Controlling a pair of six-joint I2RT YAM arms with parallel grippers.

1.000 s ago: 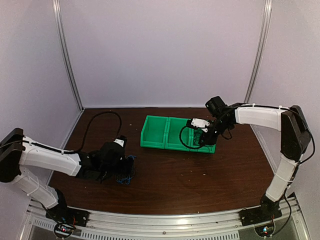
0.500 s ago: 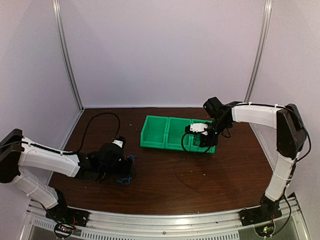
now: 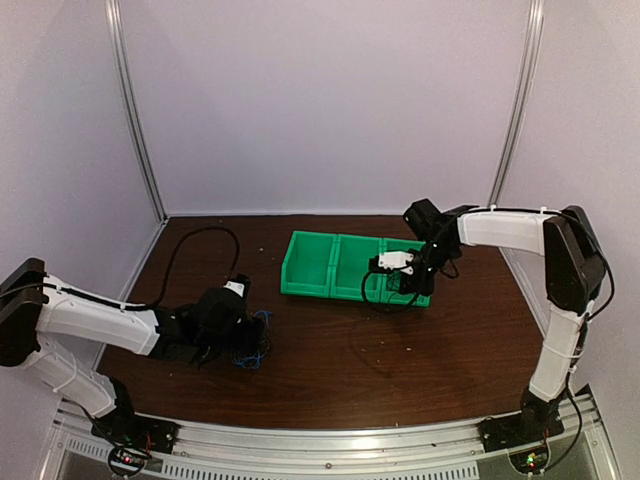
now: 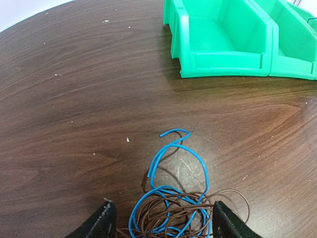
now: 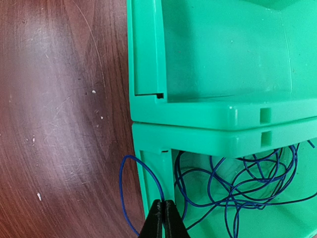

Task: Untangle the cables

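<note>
One dark wooden table point(image 3: 400, 360) carries everything; a row of green bins point(image 3: 320, 262) stands toward its far side, and the bin at the right end point(image 5: 223, 141) holds loose loops of dark blue cable point(image 5: 237, 193); the right gripper point(image 5: 162, 215) is pinched tight on that cable at the bin's outer wall, one loop hanging over the rim above the wood; over on the left, the left gripper point(image 4: 163, 225) is spread wide, fingers either side of a bunch of blue and brown cables point(image 4: 171, 208) lying on the table, one blue end curling toward the bins; bare wood separates bunch and bins; the bunch sits nearer the front edge.
</note>
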